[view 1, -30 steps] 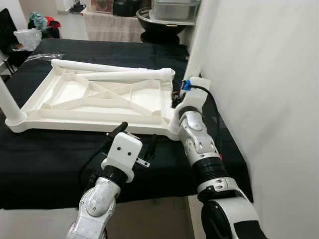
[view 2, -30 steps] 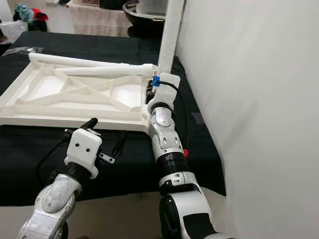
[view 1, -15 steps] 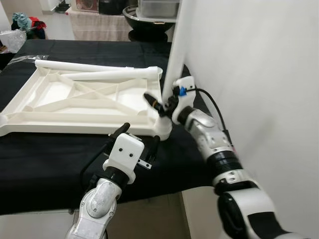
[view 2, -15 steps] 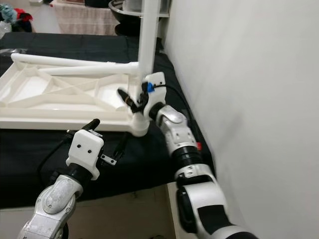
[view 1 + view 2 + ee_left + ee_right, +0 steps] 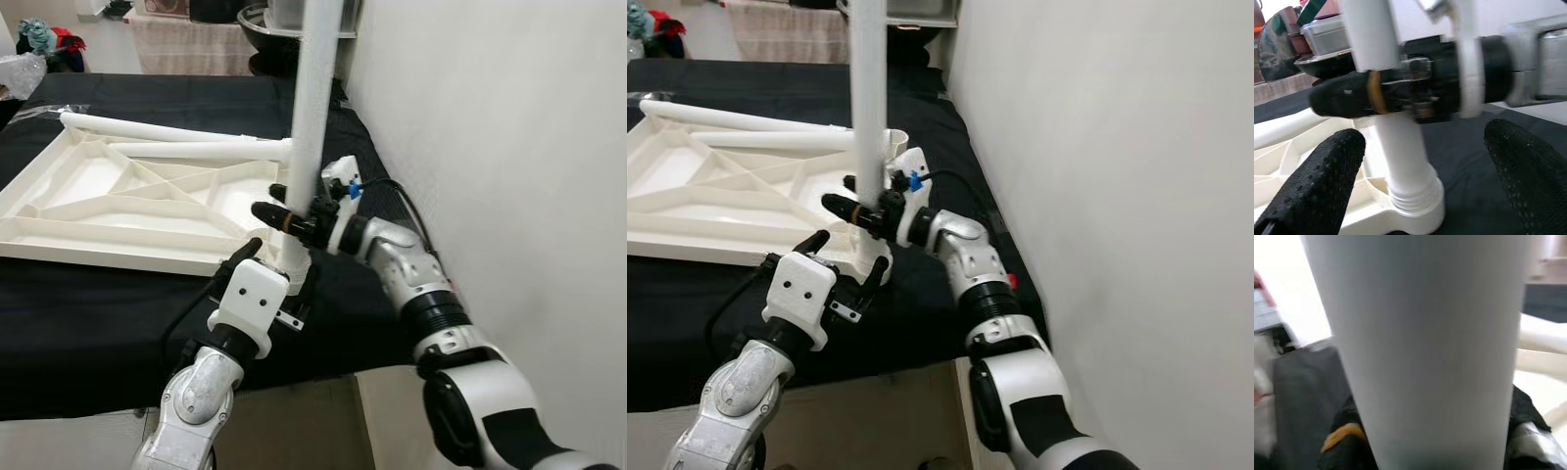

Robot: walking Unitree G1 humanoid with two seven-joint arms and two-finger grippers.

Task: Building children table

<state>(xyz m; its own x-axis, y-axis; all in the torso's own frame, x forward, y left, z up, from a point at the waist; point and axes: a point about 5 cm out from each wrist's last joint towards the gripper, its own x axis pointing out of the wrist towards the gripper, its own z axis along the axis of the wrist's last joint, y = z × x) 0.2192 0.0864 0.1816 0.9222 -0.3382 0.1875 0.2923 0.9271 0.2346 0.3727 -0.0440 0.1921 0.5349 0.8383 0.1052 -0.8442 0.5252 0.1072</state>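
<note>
The white children's table top (image 5: pixel 127 196) lies upside down on the black table (image 5: pixel 88 304). One white leg (image 5: pixel 313 108) stands upright in its near right corner socket (image 5: pixel 1415 205). My right gripper (image 5: pixel 289 219) is shut on this leg just above the socket, its black fingers (image 5: pixel 1528 416) on either side of the tube. My left gripper (image 5: pixel 281 264) is open, its two fingers (image 5: pixel 1317 181) flanking the leg's base without touching it. Two loose legs (image 5: pixel 176 129) lie across the far side of the top.
A white wall (image 5: pixel 490 117) rises close on the right, along the table's edge. Metal bowls and a container (image 5: pixel 284 20) stand behind the table. A plastic bag (image 5: pixel 20 73) and clothes (image 5: pixel 49 39) are at the far left.
The camera has shifted. My right gripper swung round from the corner and closed on the upright leg. My left gripper moved a little to the right, nearer the leg's base.
</note>
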